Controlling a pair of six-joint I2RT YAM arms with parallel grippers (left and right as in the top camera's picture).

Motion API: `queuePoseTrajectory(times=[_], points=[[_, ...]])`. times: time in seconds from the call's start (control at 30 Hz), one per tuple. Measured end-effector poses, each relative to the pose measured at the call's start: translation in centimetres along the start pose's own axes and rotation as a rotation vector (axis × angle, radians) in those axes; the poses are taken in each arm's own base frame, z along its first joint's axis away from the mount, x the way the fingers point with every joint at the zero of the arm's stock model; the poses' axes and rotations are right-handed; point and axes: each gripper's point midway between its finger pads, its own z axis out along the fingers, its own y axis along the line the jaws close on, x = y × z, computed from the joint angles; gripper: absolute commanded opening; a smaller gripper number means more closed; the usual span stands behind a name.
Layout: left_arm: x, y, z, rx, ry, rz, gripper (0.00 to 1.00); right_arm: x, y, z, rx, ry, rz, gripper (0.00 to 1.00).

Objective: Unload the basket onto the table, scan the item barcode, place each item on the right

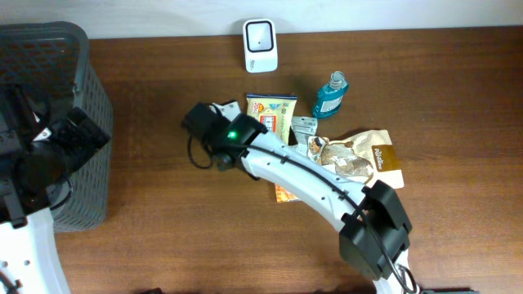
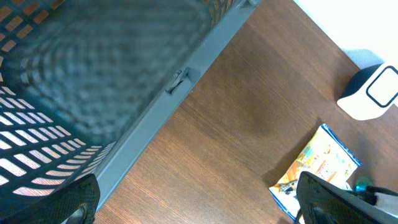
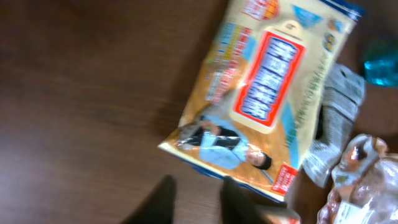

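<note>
Overhead: snack packet flat on the table, with the scanner near it but apart. The right gripper is just beside the packet and is the nearer arm.

Left wrist: left gripper spread wide and empty, beside the basket. The packet is well apart from it.

Right wrist: fingers parted, nothing between them. The packet lies just ahead, its long axis running away and slanting right.

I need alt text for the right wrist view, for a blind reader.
A yellow snack packet with a red label lies on the brown table. The right end effector, open and empty, is near its lower edge.
</note>
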Motion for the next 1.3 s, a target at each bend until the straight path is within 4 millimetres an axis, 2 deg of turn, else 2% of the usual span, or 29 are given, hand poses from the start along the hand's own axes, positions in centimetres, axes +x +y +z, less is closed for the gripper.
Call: queuePoseTrajectory(times=[0.07,0.17,0.33,0.43,0.53,0.63,0.73,0.87,0.93,1.03,1.13,1.23,1.3], points=[[0.0,0.0,0.0,0.000,0.000,0.000,0.99,-0.2,-1.5,0.5,0.016,0.021,0.036,0.90],[0.0,0.0,0.0,0.000,0.000,0.000,0.99,-0.7,-4.3,1.4,0.019,0.063,0.106,0.98],[0.0,0.0,0.0,0.000,0.000,0.000,0.99,-1.8,-10.2,3.3,0.013,0.124,0.268,0.99],[0.0,0.0,0.0,0.000,0.000,0.000,0.99,-1.7,-13.0,4.2,0.028,0.147,0.329,0.99],[0.0,0.0,0.0,0.000,0.000,0.000,0.99,-1.8,-14.8,4.8,0.016,0.163,0.380,0.98],[0.0,0.0,0.0,0.000,0.000,0.000,0.99,-1.7,-15.3,5.0,-0.017,0.180,0.402,0.98],[0.0,0.0,0.0,0.000,0.000,0.000,0.99,-2.6,-15.3,4.3,-0.068,0.174,0.410,0.99],[0.0,0.0,0.0,0.000,0.000,0.000,0.99,-6.0,-16.3,1.3,-0.089,0.055,0.402,0.99],[0.0,0.0,0.0,0.000,0.000,0.000,0.99,-7.7,-18.1,-0.4,-0.057,-0.018,0.417,0.99],[0.0,0.0,0.0,0.000,0.000,0.000,0.99,-9.0,-22.2,-1.9,0.026,-0.099,0.466,0.99],[0.0,0.0,0.0,0.000,0.000,0.000,0.99,-9.2,-26.5,-1.5,0.099,-0.122,0.526,0.99],[0.0,0.0,0.0,0.000,0.000,0.000,0.99,-9.5,-28.4,-0.7,0.111,-0.129,0.509,0.99],[0.0,0.0,0.0,0.000,0.000,0.000,0.99,-9.7,-28.5,0.2,0.089,-0.125,0.456,0.99]])
